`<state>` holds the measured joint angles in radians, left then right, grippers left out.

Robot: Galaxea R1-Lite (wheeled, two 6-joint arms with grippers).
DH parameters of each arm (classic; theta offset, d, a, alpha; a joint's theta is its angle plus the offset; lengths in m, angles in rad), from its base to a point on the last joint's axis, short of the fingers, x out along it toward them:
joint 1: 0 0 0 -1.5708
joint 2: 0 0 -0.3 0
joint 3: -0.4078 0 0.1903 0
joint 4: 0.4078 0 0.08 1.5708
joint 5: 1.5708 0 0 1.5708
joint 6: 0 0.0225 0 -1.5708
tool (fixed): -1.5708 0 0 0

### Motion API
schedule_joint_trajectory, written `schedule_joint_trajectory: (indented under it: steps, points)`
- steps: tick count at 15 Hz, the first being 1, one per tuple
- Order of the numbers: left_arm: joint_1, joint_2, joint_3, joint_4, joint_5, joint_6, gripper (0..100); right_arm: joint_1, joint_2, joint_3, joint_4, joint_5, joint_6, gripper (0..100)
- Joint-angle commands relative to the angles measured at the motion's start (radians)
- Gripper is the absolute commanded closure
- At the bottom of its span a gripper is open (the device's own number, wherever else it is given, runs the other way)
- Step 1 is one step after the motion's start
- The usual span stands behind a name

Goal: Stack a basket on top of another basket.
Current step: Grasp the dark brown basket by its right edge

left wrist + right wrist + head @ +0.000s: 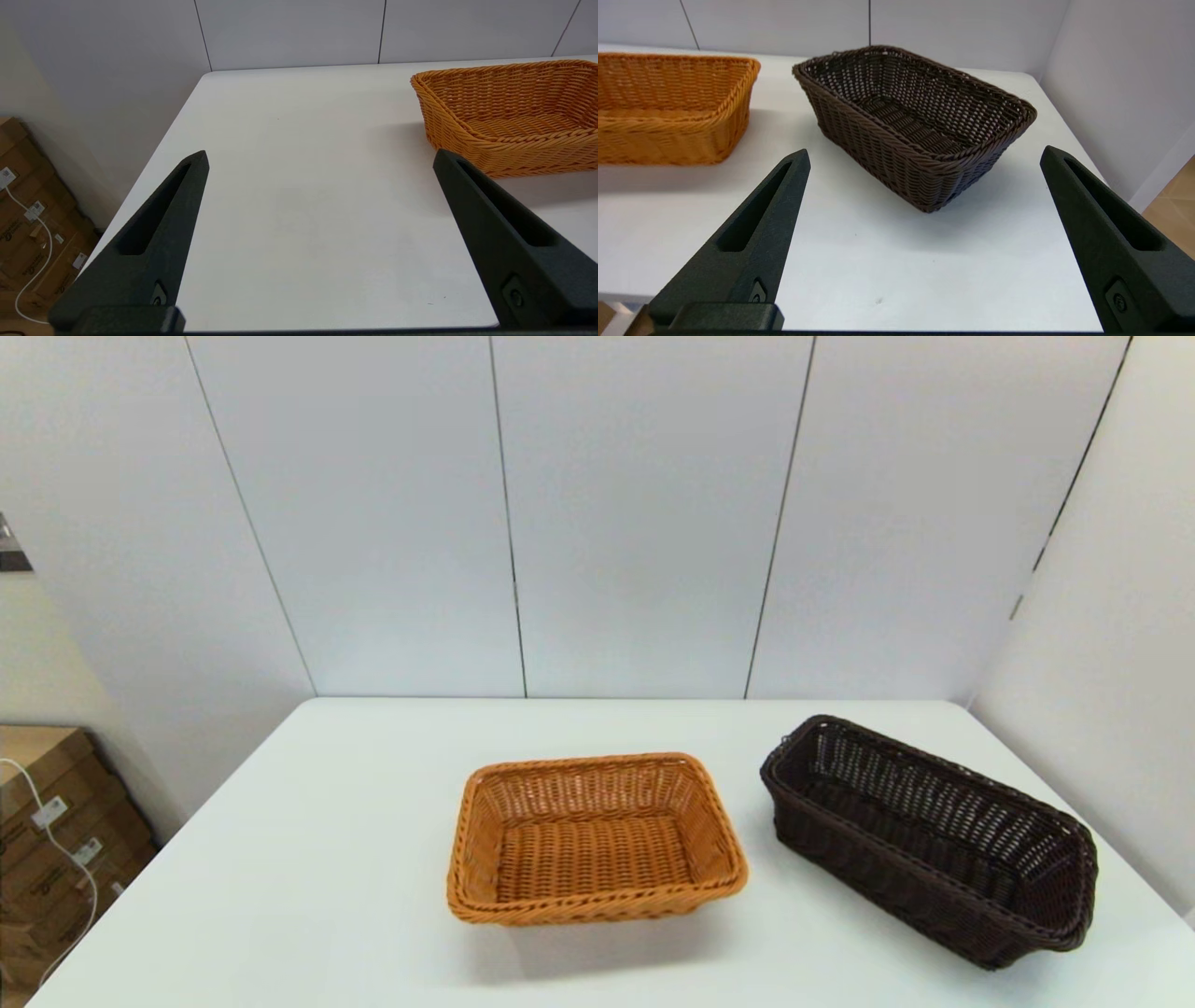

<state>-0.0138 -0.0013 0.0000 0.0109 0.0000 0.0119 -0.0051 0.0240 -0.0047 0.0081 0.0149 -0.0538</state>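
Currently both baskets rest upright on the white counter (308,859), apart from each other with a strip of bare surface between them. The orange basket (595,838) sits near the counter's middle, its long axis running left to right, roughly parallel to the near edge. The dark brown basket (929,837) stands to the robot's right of it, long axis set diagonally, its far end pointing toward the back wall and its near end toward the counter's right edge, close to that edge. Wide bare surface lies to the left of the orange basket and along the near edge in front of both.

The left end effector (320,161) hovers over the counter's left part, fingers spread wide, gripping nothing; the orange basket lies beyond one fingertip. The right end effector (924,156) hovers before the dark brown basket's near end, fingers likewise wide apart and empty. Neither arm appears in the head view.
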Motion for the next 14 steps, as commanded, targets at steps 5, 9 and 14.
schedule_joint_trajectory:
  steps: [5, 9, 14]
  points:
    - [0.000, 0.001, 0.003, 0.000, 0.000, 0.000, 0, -0.006, 0.663, -0.386, 0.093, -0.015, 0.135, 0]
    - [0.000, 0.001, 0.003, 0.000, 0.000, 0.000, 0, -0.021, 1.010, -0.574, 0.147, -0.092, 0.284, 0]
    - [0.000, 0.001, 0.003, 0.000, 0.000, 0.000, 0, -0.044, 1.237, -0.765, 0.451, -0.118, 0.482, 0]
